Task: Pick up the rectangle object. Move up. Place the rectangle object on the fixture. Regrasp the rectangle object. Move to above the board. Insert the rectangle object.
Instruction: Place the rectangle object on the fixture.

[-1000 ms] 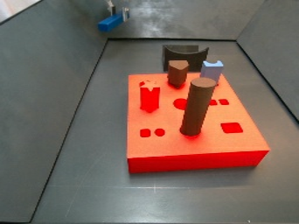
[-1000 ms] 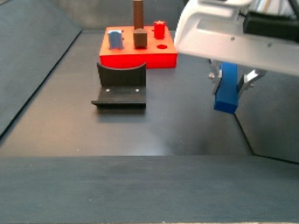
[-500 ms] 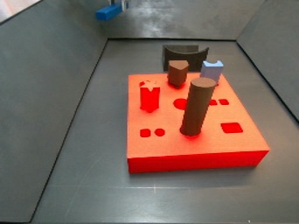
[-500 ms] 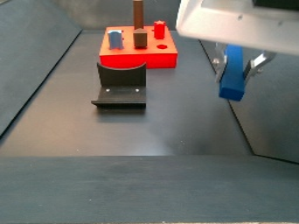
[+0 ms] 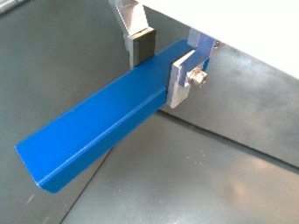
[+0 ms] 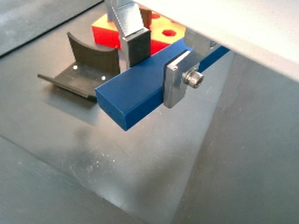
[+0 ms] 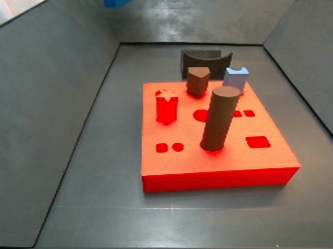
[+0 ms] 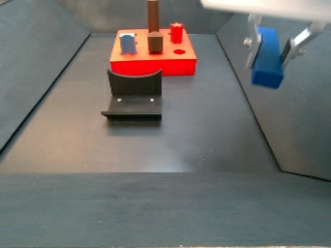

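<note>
— High above the floor, off to the side of the fixture (image 8: 134,93), the pincer (image 6: 156,66) is clamped on the rectangle object (image 8: 268,57), its silver fingers (image 5: 181,77) pressing both faces.

— So pickup and lift look done?

— I'd judge so. The bar hangs clear of everything. Setting it on the fixture, regrasping, and inserting into the board (image 7: 215,136) all remain.

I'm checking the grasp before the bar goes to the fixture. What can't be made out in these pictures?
- Gripper: its body is cut off by the side view's top edge.
- Rectangle object: only a sliver shows at a side view's top edge.
- Bar's gripped part: partly hidden behind the fingers in both wrist views.
- Fixture: partly hidden behind a brown block on the board.
</note>
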